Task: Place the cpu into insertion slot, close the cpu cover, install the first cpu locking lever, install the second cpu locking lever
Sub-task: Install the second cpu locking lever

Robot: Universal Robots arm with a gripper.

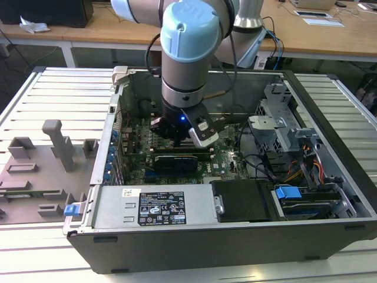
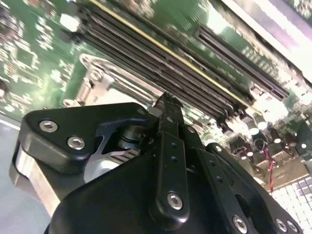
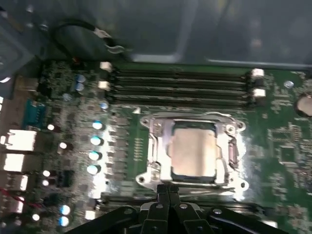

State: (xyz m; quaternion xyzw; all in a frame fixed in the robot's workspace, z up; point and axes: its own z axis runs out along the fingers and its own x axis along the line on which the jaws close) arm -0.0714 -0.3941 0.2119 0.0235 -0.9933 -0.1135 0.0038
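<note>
1. A black label [image 1: 161, 207] with white print is sitting on the power supply [image 1: 153, 206] in the exterior view; its lines are showing too small to read.
2. A small white sticker [image 1: 131, 192] beside it is carrying dark marks that cannot be read.
3. Nothing readable is showing on the green board [image 3: 287, 146] in either wrist view.

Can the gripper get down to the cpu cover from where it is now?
Probably yes. In the first wrist view the gripper sits at the edge of the cpu cover, with nothing between them.
</note>
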